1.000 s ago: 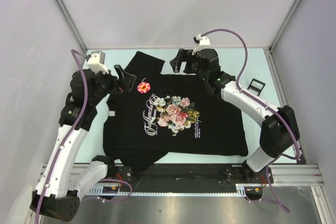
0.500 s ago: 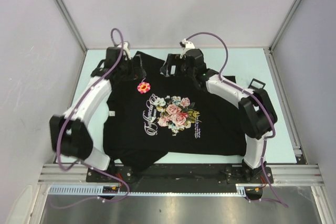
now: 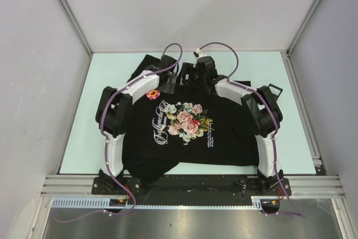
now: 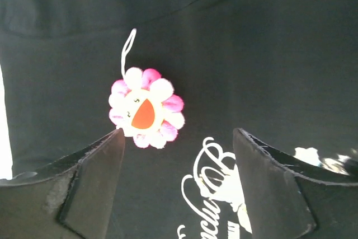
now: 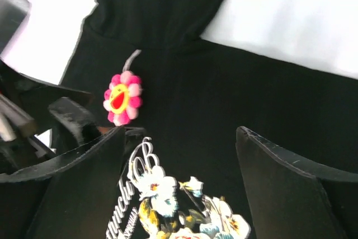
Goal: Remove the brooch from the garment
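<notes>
The garment (image 3: 224, 132), a black T-shirt with a rose print, lies flat on the table. The brooch (image 3: 152, 94), a small pink flower with a yellow centre, is pinned by the upper left of the print. My left gripper (image 3: 169, 82) hovers open over the shirt near the brooch. In the left wrist view the brooch (image 4: 146, 108) sits just past my left gripper's (image 4: 178, 138) left fingertip (image 4: 106, 149), untouched. My right gripper (image 3: 189, 76) is open and empty beside it. In the right wrist view my right gripper (image 5: 179, 138) is over the print, with the brooch (image 5: 123, 98) up left.
A small black clip-like object (image 3: 272, 90) lies on the pale table (image 3: 78, 127) right of the shirt. Grey walls enclose three sides. The left gripper's black fingers (image 5: 67, 116) show at the left of the right wrist view, close to the brooch.
The left arm has swung from the far left inward over the shirt, near the brooch. The right arm has shifted left and folded closer. The brooch stays on the shirt.
</notes>
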Tool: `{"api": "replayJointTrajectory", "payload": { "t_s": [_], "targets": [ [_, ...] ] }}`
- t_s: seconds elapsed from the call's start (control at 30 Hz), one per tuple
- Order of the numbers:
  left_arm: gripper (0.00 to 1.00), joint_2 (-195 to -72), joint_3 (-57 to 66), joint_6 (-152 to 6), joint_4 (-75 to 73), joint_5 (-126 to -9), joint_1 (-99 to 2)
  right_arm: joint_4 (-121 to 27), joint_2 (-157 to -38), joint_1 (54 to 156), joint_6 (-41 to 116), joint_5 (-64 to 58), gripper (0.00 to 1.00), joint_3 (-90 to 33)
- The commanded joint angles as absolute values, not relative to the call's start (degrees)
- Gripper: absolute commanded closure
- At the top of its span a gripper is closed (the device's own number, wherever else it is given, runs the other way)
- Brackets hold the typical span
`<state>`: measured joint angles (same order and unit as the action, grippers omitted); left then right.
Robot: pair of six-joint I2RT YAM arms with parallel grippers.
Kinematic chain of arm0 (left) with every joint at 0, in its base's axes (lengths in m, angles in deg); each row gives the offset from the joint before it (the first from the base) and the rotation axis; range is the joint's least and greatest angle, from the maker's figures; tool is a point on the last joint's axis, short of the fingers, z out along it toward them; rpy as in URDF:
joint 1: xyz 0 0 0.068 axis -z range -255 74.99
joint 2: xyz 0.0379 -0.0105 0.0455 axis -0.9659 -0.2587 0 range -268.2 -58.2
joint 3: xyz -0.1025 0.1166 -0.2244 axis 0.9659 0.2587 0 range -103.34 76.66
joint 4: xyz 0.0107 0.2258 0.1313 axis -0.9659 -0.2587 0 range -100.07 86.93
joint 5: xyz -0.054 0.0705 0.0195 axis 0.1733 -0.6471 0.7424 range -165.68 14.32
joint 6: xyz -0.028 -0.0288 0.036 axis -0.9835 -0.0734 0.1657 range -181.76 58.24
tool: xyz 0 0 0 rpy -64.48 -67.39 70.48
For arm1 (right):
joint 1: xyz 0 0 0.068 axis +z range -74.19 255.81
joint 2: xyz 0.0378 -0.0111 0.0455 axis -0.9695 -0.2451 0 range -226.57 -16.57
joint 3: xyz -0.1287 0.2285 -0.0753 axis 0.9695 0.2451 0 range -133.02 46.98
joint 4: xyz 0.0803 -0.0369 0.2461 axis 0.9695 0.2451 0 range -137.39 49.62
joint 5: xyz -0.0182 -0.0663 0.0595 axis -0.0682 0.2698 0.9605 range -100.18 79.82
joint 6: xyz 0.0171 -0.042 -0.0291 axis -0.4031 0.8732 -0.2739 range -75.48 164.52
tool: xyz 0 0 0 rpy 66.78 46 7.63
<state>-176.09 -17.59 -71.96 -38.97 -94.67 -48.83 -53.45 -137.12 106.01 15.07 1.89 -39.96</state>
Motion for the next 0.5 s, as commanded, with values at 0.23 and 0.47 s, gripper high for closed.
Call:
{"api": "replayJointTrajectory", "payload": {
  "t_s": [0.23, 0.47],
  "targets": [
    [0.31, -181.16, -20.11, -72.05, -38.76, -106.62, -47.41, -55.38, -137.24, 104.91, 15.35, 2.03, 0.27, -42.93],
    [0.39, -183.44, -20.19, -71.70, -38.14, -105.39, -47.32, -55.56, -137.42, 105.17, 15.78, 2.03, 0.29, -42.94]
  ]
}}
